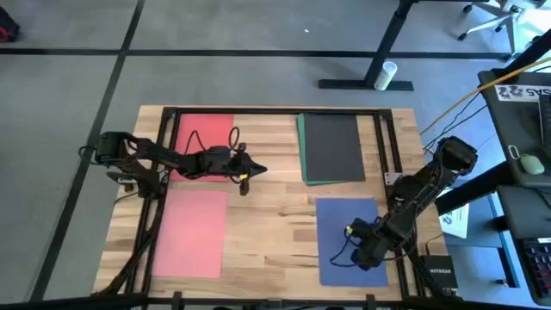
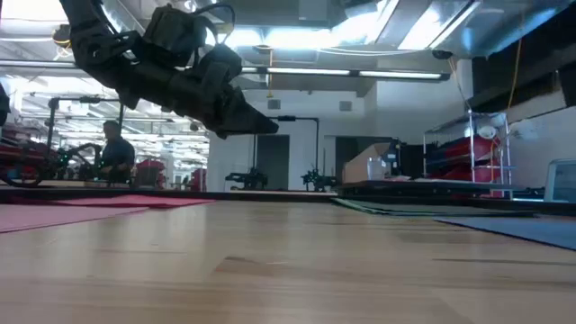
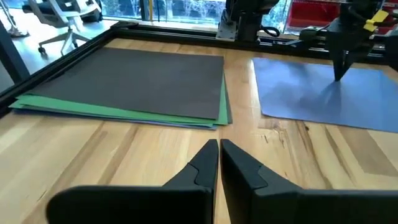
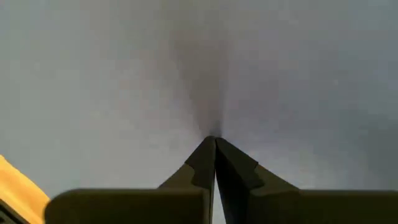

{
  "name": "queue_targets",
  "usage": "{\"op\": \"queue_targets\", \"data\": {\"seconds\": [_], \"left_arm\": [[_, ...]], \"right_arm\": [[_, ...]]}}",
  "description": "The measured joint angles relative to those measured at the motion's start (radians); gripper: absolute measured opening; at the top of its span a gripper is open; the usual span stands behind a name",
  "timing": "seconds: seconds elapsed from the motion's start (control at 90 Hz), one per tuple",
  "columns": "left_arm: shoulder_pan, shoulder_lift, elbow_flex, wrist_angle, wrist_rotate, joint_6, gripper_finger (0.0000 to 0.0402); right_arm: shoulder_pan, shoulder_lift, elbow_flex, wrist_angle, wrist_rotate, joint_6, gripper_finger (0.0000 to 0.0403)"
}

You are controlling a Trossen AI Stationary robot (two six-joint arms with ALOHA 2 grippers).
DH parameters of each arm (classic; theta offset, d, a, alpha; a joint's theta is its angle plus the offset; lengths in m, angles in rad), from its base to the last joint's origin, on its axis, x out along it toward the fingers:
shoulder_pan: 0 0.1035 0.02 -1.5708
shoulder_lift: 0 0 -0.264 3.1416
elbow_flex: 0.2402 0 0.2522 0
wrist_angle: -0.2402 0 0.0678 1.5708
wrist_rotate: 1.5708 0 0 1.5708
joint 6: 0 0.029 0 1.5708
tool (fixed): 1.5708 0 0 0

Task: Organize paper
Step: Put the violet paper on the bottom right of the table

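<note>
Four patches of paper lie flat on the wooden table. A red sheet (image 1: 202,138) is at the far left and a pink sheet (image 1: 191,232) at the near left. A dark grey sheet (image 3: 130,78) lies on top of a green one (image 3: 124,112) at the far middle. A blue sheet (image 1: 344,250) is at the near right. My left gripper (image 3: 219,149) is shut and empty, and hangs above bare wood between the red sheet and the grey stack (image 2: 261,126). My right gripper (image 4: 214,142) is shut, pointing down on the blue sheet (image 3: 311,87). My right gripper rests its shut fingertips (image 3: 339,76) on the top face of the blue sheet (image 4: 214,124), around its middle. It comes from above, pointing down. The sheet lies flat on the table.
Black frame rails (image 1: 379,138) run along the table's far, left and right sides. A white printed sheet (image 1: 456,220) and a dark box (image 1: 439,275) lie off the table's right edge. Bare wood (image 1: 275,224) shows in the middle. A person sits far back in the room (image 2: 112,148).
</note>
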Motion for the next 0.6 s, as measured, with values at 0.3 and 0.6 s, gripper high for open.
{"op": "queue_targets", "data": {"seconds": [0.3,0.6], "left_arm": [[0.0,0.0,0.0,-0.002,0.0,0.0,0.0],[0.0,0.0,0.0,-0.003,0.0,0.0,0.0]], "right_arm": [[0.026,0.0,0.0,-0.035,-0.043,0.02,0.0],[0.064,-0.006,0.002,-0.065,-0.054,0.048,0.0]]}}
